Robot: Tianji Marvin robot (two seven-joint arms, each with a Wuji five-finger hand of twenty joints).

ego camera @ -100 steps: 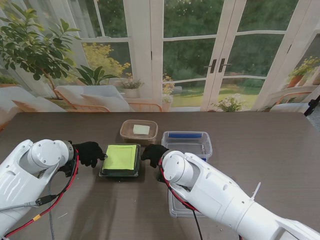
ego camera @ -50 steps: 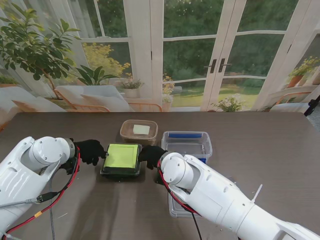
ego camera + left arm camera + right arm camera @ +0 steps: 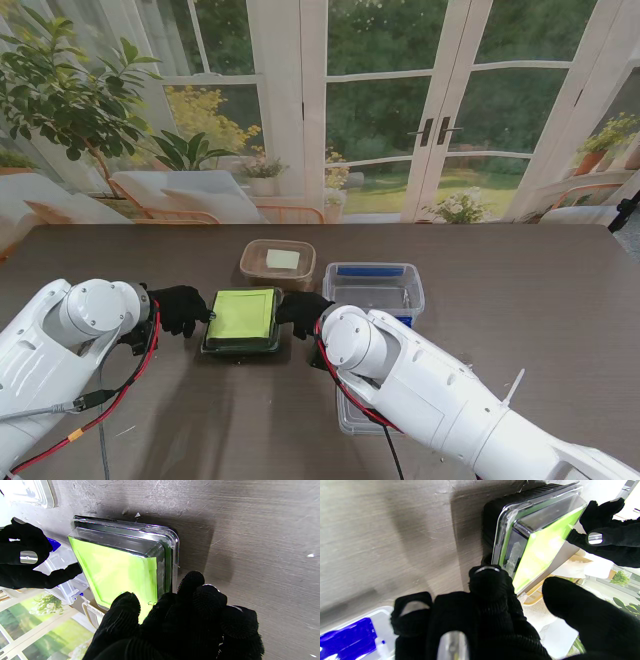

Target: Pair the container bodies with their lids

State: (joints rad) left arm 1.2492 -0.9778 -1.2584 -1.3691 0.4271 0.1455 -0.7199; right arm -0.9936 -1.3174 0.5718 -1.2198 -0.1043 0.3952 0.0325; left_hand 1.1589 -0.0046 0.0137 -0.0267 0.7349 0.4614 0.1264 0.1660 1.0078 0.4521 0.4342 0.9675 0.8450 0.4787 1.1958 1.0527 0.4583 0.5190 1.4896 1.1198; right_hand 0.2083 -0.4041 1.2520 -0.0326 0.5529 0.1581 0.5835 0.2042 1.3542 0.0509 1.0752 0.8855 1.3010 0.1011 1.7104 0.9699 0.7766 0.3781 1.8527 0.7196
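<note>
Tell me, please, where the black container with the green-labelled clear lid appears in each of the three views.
Stand view: black container at table centre, between the left robot hand and the right robot hand.
Left wrist view: it fills the middle, just beyond the fingertips.
Right wrist view: it sits by the fingertips.
Shared landmark: the green label, seen in all three.

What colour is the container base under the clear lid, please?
Black base, seen best in the right wrist view.
</note>
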